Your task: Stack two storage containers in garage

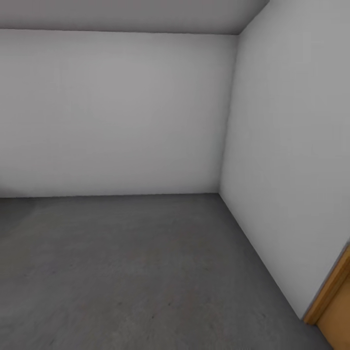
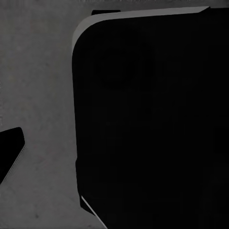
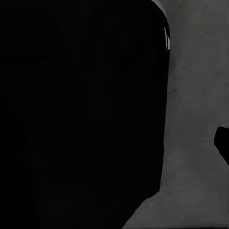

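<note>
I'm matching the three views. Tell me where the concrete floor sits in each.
Head view: the floor fills the lower part, below the pale walls.
Left wrist view: the floor runs beside a big black shape.
Right wrist view: the floor runs beside a similar dark mass.
Shared landmark: the floor's grey speckled surface itself.

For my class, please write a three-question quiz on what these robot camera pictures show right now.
1. True or false: the head view shows a dark grey concrete floor meeting pale grey walls.
2. What shows at the lower right edge of the head view? A) a red car B) a wooden door frame C) a black TV
3. Fill in: two walls meet in a ____.

Key: 1 true; 2 B; 3 corner
</note>
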Available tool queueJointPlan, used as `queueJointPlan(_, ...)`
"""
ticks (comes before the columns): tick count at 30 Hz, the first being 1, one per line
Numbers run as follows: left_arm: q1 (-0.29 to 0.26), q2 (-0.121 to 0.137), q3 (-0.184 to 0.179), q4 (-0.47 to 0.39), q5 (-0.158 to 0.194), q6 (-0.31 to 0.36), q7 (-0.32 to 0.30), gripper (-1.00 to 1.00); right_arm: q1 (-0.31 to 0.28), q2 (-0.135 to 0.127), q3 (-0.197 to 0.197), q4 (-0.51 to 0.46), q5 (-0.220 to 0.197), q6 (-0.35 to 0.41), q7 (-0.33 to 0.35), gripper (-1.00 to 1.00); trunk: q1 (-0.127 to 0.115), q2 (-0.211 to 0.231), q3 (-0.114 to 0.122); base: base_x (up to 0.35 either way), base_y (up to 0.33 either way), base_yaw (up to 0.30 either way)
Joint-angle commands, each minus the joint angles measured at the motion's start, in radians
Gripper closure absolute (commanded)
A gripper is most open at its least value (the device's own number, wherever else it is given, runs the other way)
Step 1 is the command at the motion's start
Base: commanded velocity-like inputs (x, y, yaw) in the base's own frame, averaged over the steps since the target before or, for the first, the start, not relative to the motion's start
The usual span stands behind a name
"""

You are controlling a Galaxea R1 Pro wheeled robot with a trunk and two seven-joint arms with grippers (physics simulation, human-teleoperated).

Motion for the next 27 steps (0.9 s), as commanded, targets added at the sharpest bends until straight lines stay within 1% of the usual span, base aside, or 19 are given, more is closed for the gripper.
queueJointPlan(1, 0.0, 0.0, 0.0, 0.0, 0.0, -0.003, 0.0, -1.0, 0.0, 0.0, 0.0, 0.0, -0.002, -0.003, 0.0, -1.0, 0.0, 0.0, -0.001, 0.0, 0.0, -0.296)
queueJointPlan(27, 0.0, 0.0, 0.0, 0.0, 0.0, -0.002, 0.0, -1.0, 0.0, -0.004, -0.003, 0.0, -0.002, -0.006, -0.001, -1.0, 0.0, 0.0, -0.001, 0.0, 0.0, -0.296)
